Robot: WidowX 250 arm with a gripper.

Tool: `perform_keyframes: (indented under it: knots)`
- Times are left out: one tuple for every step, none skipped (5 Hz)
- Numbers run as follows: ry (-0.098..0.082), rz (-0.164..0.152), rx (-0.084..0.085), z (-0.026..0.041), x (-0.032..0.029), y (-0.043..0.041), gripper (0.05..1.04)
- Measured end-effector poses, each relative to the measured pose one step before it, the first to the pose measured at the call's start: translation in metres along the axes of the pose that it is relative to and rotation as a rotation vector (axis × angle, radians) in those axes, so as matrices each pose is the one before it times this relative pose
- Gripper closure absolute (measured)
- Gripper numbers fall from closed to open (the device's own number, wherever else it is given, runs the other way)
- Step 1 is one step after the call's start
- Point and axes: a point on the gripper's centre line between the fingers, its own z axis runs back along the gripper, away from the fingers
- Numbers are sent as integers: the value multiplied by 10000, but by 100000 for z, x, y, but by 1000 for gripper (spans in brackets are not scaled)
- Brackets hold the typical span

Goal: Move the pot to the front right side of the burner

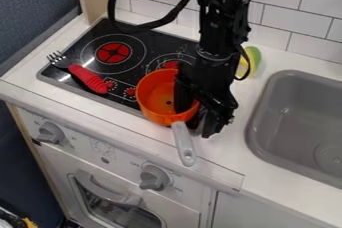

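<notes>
Quick tally: singles mostly, pairs on the stove

Pot [152, 92]: 1, orange, with 1 grey handle [184, 144]. Fork [88, 78]: 1, red-handled. Yellow-green toy [252, 59], partly covered: 1, exact type unclear. Robot arm [217, 32]: 1, with 1 gripper [194, 122].

Cooktop [157, 42]: 1. Burners: 2, meaning 1 in plain sight [113, 53] and 1 partly hidden [171, 65]. Small red dials: 2, 1 by the fork's handle [110, 85] and 1 nearer the pot [131, 92].

Big grey knobs: 2, 1 left [49, 133], 1 right [155, 177]. Oven window [120, 214]: 1. Oven door handle [107, 192]: 1. Sink [294, 74]: 1, with 1 drain [329, 157]. Wall tiles [284, 18]: several, cut off by the edges, no exact count.
</notes>
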Motion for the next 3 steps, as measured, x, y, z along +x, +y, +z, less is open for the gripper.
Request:
perform_keyframes:
  knots:
    - [-809,-79,-18,2819,280,-163,79]
    - [-698,14,181,2606,474,82,83]
    - [-486,-257,168,1956,925,-464,83]
